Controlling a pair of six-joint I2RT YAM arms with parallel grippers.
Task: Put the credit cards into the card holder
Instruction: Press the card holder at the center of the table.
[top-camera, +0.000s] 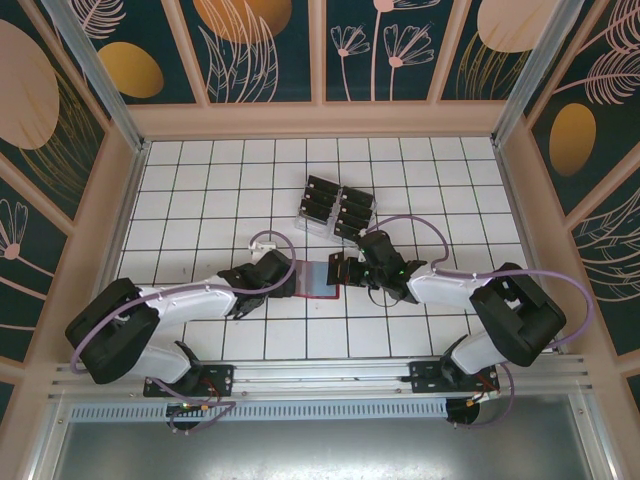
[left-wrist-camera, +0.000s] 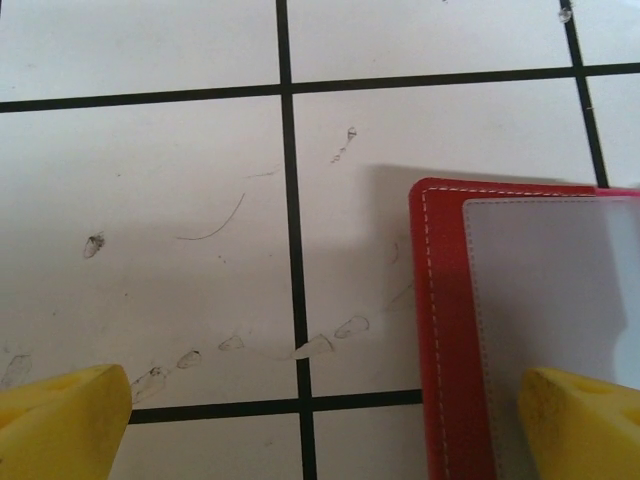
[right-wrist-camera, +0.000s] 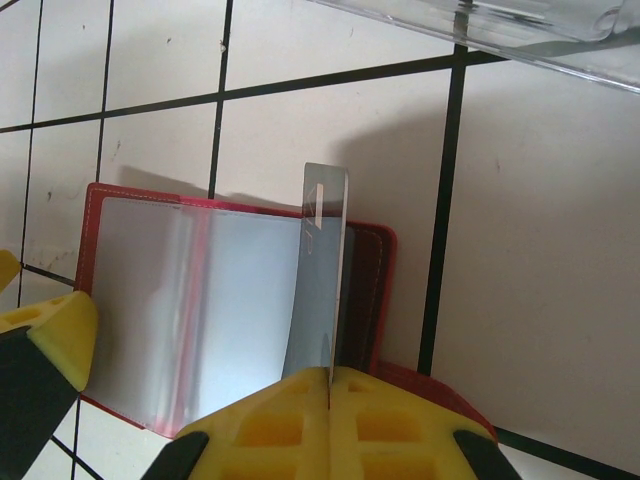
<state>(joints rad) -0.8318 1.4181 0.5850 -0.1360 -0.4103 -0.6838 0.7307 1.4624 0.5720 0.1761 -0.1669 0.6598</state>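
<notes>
The red card holder (top-camera: 318, 279) lies open on the tiled floor between my two grippers, greyish pockets facing up. My right gripper (right-wrist-camera: 330, 375) is shut on one credit card (right-wrist-camera: 322, 270), held edge-on with its far end over the card holder (right-wrist-camera: 125, 195) near the right-hand pocket. My left gripper (left-wrist-camera: 320, 430) is open. Its right finger (left-wrist-camera: 585, 425) sits over the pocket at the left end of the card holder (left-wrist-camera: 445, 330), and its left finger (left-wrist-camera: 60, 425) is over bare tile. In the top view the left gripper (top-camera: 290, 275) and right gripper (top-camera: 345, 270) flank the holder.
A clear plastic tiered rack (top-camera: 335, 207) with several more black credit cards (top-camera: 322, 197) stands just behind the right gripper, and its edge (right-wrist-camera: 520, 30) is close above the held card. Patterned walls enclose the white tiled floor (top-camera: 200, 190).
</notes>
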